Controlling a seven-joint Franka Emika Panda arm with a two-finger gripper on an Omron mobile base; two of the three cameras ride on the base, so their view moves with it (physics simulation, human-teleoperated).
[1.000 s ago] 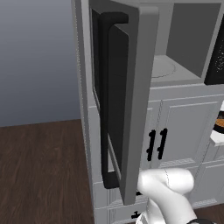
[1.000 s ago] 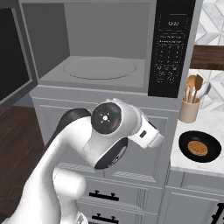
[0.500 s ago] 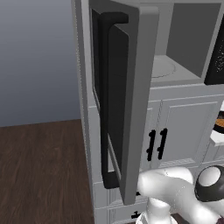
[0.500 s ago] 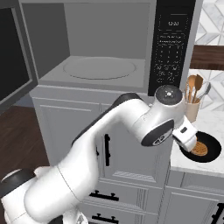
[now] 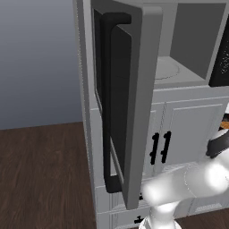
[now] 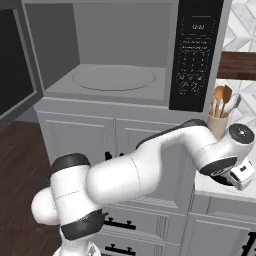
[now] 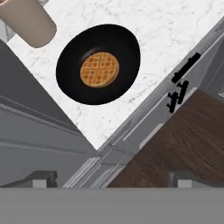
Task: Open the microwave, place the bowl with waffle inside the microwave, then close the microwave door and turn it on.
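The microwave (image 6: 120, 55) stands open, its grey cavity and round turntable (image 6: 112, 78) bare. The microwave door (image 5: 134, 103) is swung wide to the left, its long black handle (image 5: 107, 103) facing outward. On the marble counter to the right of the microwave sits the black bowl (image 7: 98, 63) with the waffle (image 7: 99, 69) lying flat in its middle. My gripper (image 7: 113, 181) hangs open above the counter, some way over the bowl, with nothing between its fingers. In the right base view my wrist (image 6: 235, 150) covers most of the bowl.
A beige utensil holder (image 6: 220, 117) with wooden spoons stands just behind the bowl, also seen as a cup (image 7: 28, 22) in the hand view. White cabinets with black handles (image 5: 160, 147) sit under the microwave. The black control strip (image 6: 197, 55) borders the cavity.
My arm has swung right, from in front of the lower cabinets to over the counter above the bowl. The microwave door has stayed open and the jaws have stayed wide.
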